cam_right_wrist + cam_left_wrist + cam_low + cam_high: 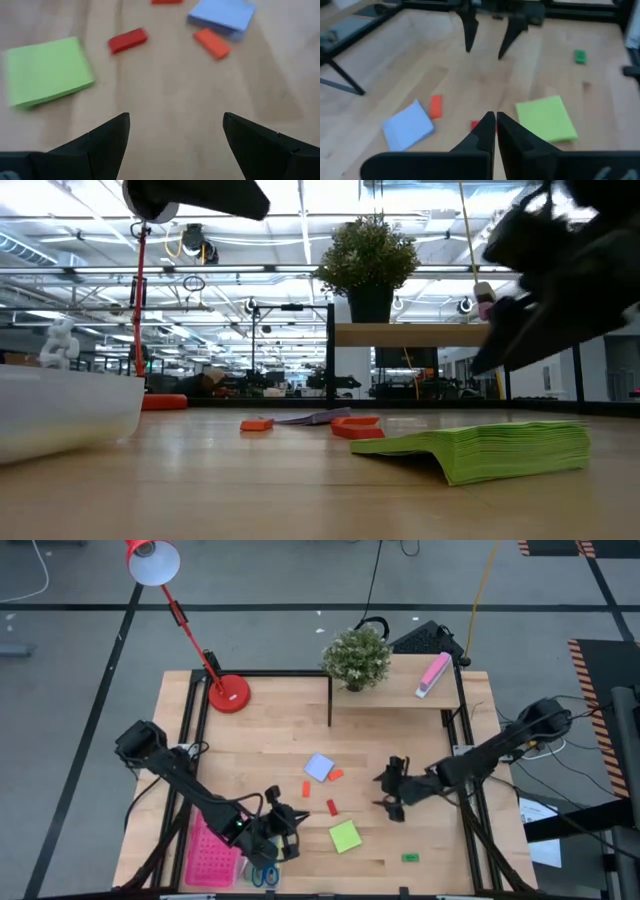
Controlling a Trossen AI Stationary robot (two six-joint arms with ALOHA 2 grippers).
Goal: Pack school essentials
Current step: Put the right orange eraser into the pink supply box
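Stationery lies flat on the wooden table: a green note pad [345, 836] [546, 118] [47, 70], a pale-blue note pad [319, 767] [222, 13], a red block [331, 807] [128, 40], two orange blocks [306, 789] [336, 774] and a small green block [410, 857]. Blue-handled scissors [265, 875] lie at the near edge beside the pink tray [210, 860]. My left gripper [285, 830] [495, 127] is shut with nothing in it, left of the green pad. My right gripper [390, 790] [175, 135] hangs open over bare wood, right of the blocks.
At the back, a raised shelf [400, 690] carries a potted plant [356, 658] and a pink-and-white block [433, 674]. The base of a red desk lamp [229, 692] stands at the far left. Bare wood [270, 740] lies between the lamp and the stationery.
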